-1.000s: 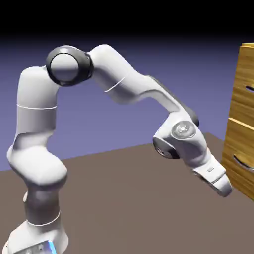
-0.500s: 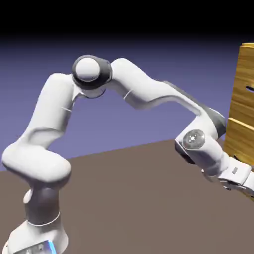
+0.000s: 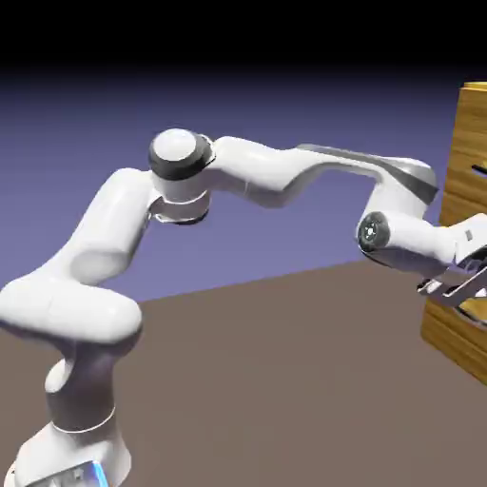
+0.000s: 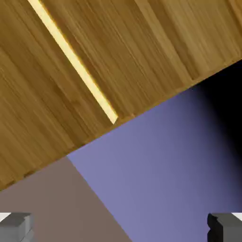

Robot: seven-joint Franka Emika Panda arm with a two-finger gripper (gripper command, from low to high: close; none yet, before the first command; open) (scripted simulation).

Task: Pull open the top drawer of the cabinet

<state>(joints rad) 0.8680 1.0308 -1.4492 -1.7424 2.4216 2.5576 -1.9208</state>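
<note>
The top drawer (image 3: 473, 171) sits at the upper end of the cabinet (image 3: 457, 333), at about 3 o'clock on the right edge of the exterior view; only a narrow strip of its golden-brown front shows, with a sliver of handle cut off by the frame. A seam below it marks the next drawer down.

The tool (image 3: 468, 285) lies just in front of the cabinet's face, below the top drawer, overlapping the wood in that view; whether it touches cannot be told. In the hand view its two grey fingertips (image 4: 14, 227) sit far apart at 7 and 5 o'clock, so the tool is spread wide with nothing between them.

That same view shows slanted wood grain filling the 12 o'clock half, crossed by one bright yellow seam (image 4: 75, 61).

The white arm (image 3: 276, 176) arches from 7 o'clock across the brown surface (image 3: 285, 380).
</note>
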